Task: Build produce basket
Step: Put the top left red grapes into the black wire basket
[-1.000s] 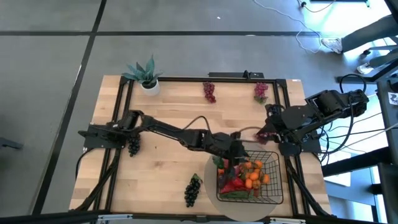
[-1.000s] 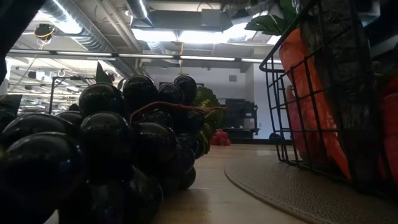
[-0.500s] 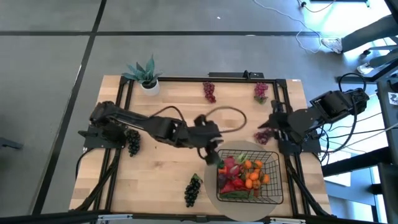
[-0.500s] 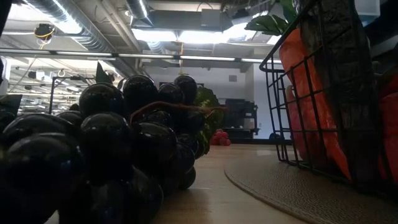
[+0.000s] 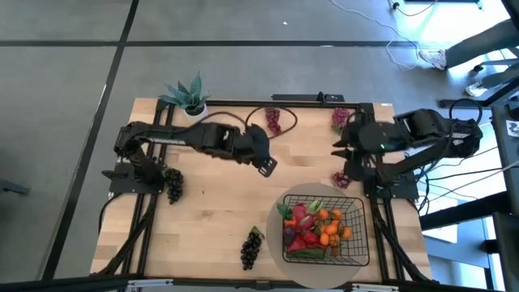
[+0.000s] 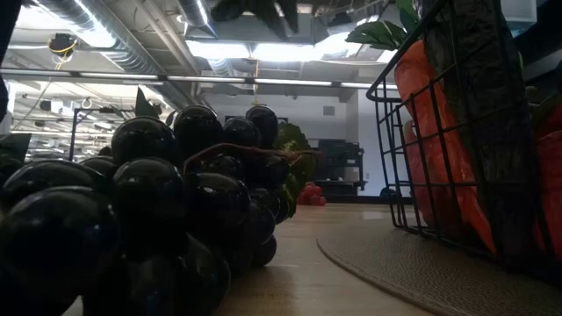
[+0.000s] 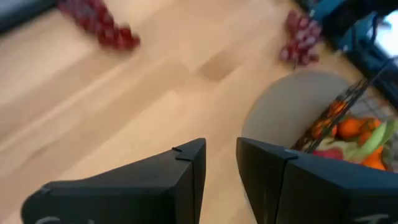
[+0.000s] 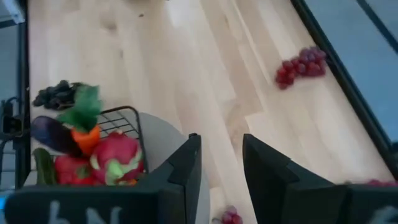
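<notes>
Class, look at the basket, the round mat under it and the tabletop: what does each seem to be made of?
Basket: black wire, likely coated metal, thin open grid.
Round mat: beige, probably woven fibre, with a coarse matte texture.
Tabletop: pale wood, seemingly planks, with visible grain and seams.

Dark grapes (image 6: 149, 219) looming large from 9 o'clock to centre, lying on the wooden table (image 6: 299, 281); at 3 o'clock the black wire basket (image 6: 413, 158) on a round beige mat (image 6: 413, 272), an orange carrot (image 6: 430, 132) pressed against its mesh; ceiling lights (image 6: 263, 48) at 12 o'clock.
</notes>
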{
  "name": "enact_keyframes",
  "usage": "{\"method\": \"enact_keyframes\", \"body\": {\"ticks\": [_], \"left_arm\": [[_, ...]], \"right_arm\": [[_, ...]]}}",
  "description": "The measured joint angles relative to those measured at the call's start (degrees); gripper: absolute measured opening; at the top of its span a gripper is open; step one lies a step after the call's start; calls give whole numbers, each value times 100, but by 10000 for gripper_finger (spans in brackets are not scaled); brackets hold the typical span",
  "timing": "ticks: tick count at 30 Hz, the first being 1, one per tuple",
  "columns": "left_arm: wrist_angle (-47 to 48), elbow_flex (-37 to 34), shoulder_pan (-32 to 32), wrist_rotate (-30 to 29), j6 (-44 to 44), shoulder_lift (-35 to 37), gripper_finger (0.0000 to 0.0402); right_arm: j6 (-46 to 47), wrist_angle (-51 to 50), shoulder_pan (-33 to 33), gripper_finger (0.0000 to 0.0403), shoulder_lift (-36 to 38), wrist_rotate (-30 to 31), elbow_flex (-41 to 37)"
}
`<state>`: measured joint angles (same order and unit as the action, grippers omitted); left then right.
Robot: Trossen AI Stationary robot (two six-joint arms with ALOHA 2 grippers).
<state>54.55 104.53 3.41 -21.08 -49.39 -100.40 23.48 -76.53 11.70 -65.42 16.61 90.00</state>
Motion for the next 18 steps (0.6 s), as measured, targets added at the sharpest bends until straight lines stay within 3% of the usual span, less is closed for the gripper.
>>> {"method": "enact_keyframes", "body": {"ticks": [4,10,18], "left_arm": [[25,0,-612,626,336,-9,78],[31,5,-1753,1602,1669,-45,78],[-30,4,-3032,2432,3627,-613,78]], "right_arm": [[-323,12,-789,103,-77,-470,0],[-644,191,-1842,103,-401,-852,0],[-484,383,-2548,103,-922,-934,-4]]}}
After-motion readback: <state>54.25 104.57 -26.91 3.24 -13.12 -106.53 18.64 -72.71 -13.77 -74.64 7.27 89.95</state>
